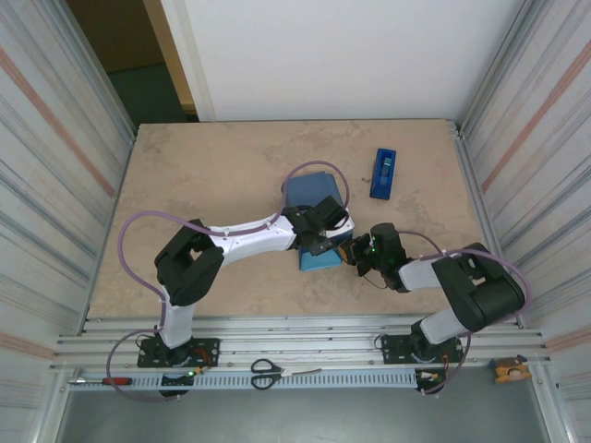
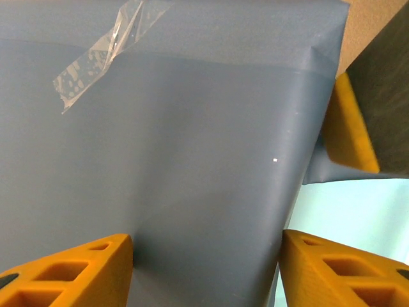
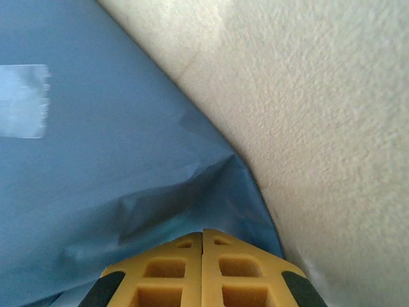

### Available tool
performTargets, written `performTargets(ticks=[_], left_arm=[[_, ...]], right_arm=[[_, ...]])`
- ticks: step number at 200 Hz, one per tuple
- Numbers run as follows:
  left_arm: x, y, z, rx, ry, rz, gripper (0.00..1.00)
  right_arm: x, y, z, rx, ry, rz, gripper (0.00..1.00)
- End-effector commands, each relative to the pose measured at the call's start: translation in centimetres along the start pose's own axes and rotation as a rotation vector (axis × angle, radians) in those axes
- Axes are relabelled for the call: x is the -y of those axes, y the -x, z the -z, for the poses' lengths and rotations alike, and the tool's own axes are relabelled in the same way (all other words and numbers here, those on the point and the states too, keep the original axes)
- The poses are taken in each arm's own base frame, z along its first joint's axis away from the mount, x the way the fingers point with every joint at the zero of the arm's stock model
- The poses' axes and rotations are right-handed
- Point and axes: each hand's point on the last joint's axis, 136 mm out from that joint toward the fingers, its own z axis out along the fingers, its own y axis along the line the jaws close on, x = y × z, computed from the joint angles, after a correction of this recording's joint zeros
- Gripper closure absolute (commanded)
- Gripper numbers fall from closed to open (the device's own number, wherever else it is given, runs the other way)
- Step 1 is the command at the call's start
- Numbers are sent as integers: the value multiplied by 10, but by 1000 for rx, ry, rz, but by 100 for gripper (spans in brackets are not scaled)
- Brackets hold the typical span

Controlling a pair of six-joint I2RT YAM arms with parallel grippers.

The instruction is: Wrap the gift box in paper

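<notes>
Looks light & stiff-cored w/ thin, slick, tear-prone paper [image 1: 309,189] round hidden gift box at middle of surface [image 1: 203,166]; prob best pinched across firm box edges, not loose flaps, w/ left gripper [image 2: 204,256] open over top face, right gripper [image 3: 203,256] shut, tips on side fold.

**Operator:** From where does the top view look?
**Manual:** From high above the paper [image 1: 305,190], on its near side, tilted down. You see the whole table [image 1: 212,166] around it.
**Operator:** And the wrist views?
**Manual:** Both sit close against the paper: left over its broad face, right at its edge on the table. All three share the paper.
</notes>
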Motion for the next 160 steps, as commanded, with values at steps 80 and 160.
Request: performTargets(ticks=[80, 160], left_arm=[[39, -69, -35, -237, -130, -23, 40], [40, -69, -35, -240, -136, -29, 40]], right_arm=[[5, 8, 5, -83, -43, 68, 100], [9, 0, -17, -37, -56, 51, 100]])
